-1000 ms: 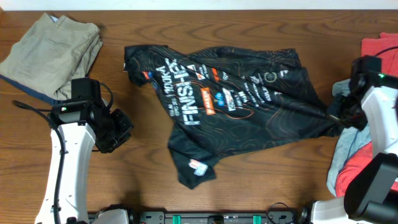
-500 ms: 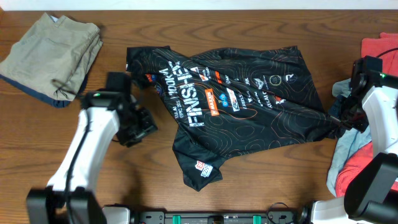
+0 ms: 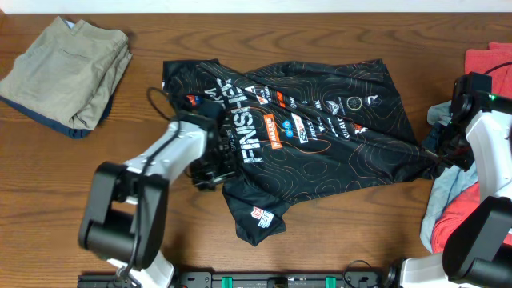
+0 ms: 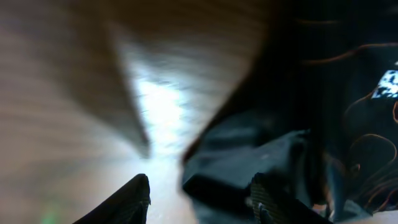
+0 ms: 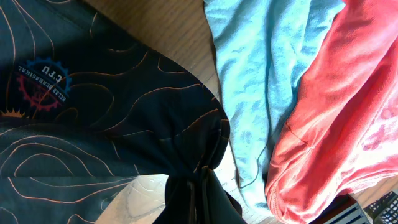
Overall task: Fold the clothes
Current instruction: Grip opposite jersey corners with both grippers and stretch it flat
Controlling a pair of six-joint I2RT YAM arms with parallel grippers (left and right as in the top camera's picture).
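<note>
We see a brown wooden table (image 3: 336, 240), smooth and lightly glossy, its grain showing; in the left wrist view it throws back a bright glare. The black sports jersey (image 3: 320, 152) at the centre looks like thin, slick synthetic cloth with a faint sheen, its lettering printed flat. At ten o'clock, the folded khaki garment (image 3: 68, 68) is matt woven cloth. At three o'clock, the red garment (image 5: 336, 112) looks soft and faintly fuzzy, the pale blue garment (image 5: 267, 74) a matt, mottled knit. The arms' white shells (image 3: 160, 156) look like smooth plastic.

Rumpled black jersey (image 3: 336, 152) lies spread, lettering upward.
</note>
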